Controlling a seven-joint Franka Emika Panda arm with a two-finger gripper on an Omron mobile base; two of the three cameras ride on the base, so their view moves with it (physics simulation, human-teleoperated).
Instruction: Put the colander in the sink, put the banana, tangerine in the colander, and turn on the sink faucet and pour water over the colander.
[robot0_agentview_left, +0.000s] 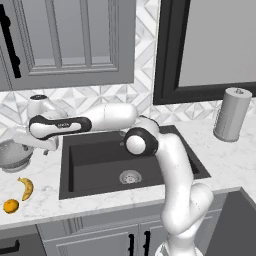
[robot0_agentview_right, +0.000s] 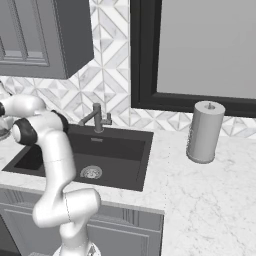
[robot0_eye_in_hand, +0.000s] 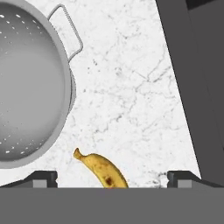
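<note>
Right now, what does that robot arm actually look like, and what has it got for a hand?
The arm is built of smooth, rounded white segments, glossy like plastic, linked by dark, nearly black joints. One dark band near the wrist carries small pale lettering, too small to read. No loose cables show. Its hand ends in two small dark, blocky fingers.

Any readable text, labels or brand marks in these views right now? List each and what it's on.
Robot arm: a small pale marking on its dark joint band, too small and blurred to read.
Colander, banana, tangerine, sink, sink faucet, paper towel roll, cabinets: no text or labels visible.
</note>
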